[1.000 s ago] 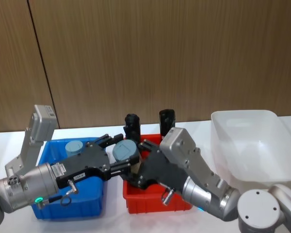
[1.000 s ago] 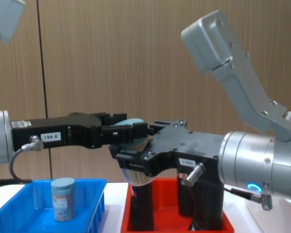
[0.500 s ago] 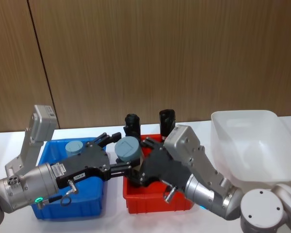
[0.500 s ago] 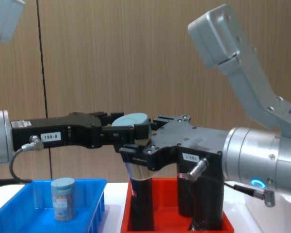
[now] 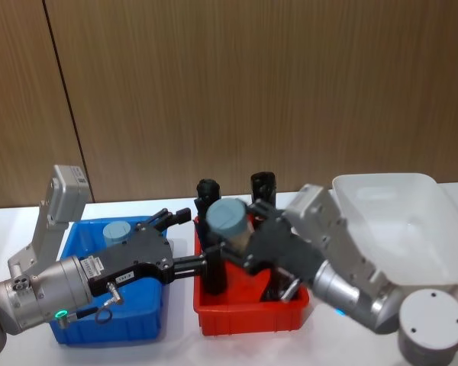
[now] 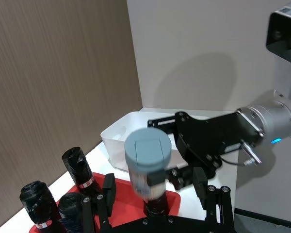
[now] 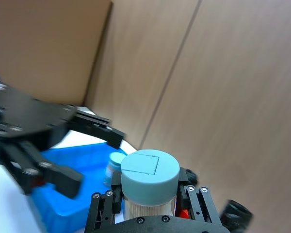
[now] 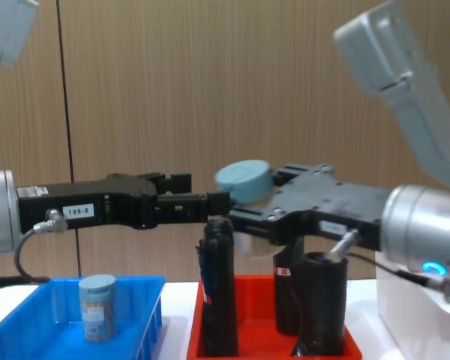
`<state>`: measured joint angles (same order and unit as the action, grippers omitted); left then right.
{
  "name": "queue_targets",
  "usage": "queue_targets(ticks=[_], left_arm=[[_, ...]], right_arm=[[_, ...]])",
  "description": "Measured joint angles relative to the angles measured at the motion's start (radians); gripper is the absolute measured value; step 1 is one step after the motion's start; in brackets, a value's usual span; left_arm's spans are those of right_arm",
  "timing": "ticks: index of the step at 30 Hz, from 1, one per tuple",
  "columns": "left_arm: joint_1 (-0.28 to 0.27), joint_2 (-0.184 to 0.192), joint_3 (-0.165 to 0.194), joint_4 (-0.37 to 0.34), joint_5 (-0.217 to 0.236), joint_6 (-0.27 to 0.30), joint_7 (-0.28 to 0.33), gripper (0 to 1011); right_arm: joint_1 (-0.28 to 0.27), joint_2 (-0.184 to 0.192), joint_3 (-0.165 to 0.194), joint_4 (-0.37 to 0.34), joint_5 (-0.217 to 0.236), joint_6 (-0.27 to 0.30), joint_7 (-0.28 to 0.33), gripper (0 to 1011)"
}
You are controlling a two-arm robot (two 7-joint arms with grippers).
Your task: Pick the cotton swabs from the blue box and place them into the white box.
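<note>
- Head view: your right hand [image 5: 237,238] is clamped on a clear cylindrical jar of cotton swabs [image 5: 227,217] with a round grey-blue lid. It holds the jar above the shallow red plastic tray [image 5: 248,314], among the tall black rolls [image 5: 208,192]. Your left hand [image 5: 191,242] is spread wide and empty just beside it. The shallow bright-blue plastic blue box [image 5: 76,332] sits on the white counter [image 5: 8,221] with a second jar [image 5: 117,231] standing inside. The tall white plastic white box [image 5: 382,180] lies beyond the tray on your right, well apart from the held jar.
- Left wrist view: the left hand's fingers [image 6: 109,193] stand either side of the jar without touching it. The right hand has sole hold of the jar.
- Right wrist view: the right hand's fingers [image 7: 105,208] press both sides of the jar below its lid. The grip looks square.
- Chest view: the jar rides slightly tilted, its lid above the tops of the black rolls and its underside close over them.
- Finding: I judge the step in hand to be the carry to the white box.
- Next move: swing the jar right, high enough to clear the rolls and the box rim. Lower it inside, then open the right hand. The left hand is free to fetch the second jar.
</note>
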<state>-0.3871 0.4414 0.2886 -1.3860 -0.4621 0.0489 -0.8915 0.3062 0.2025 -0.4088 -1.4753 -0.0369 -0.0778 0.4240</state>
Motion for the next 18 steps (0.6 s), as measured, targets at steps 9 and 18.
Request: queue_targets(ticks=[9,18], left_arm=[[0.0,0.0,0.0,0.0,0.0,0.0,0.0,1004],[0.0,0.0,0.0,0.0,0.0,0.0,0.0,1004]], right_arm=[[0.015,0.04,0.054,0.032,0.015,-0.026,-0.049,652],[0.033,0.074,0.104,0.063,0.04,-0.045,-0.094,652]])
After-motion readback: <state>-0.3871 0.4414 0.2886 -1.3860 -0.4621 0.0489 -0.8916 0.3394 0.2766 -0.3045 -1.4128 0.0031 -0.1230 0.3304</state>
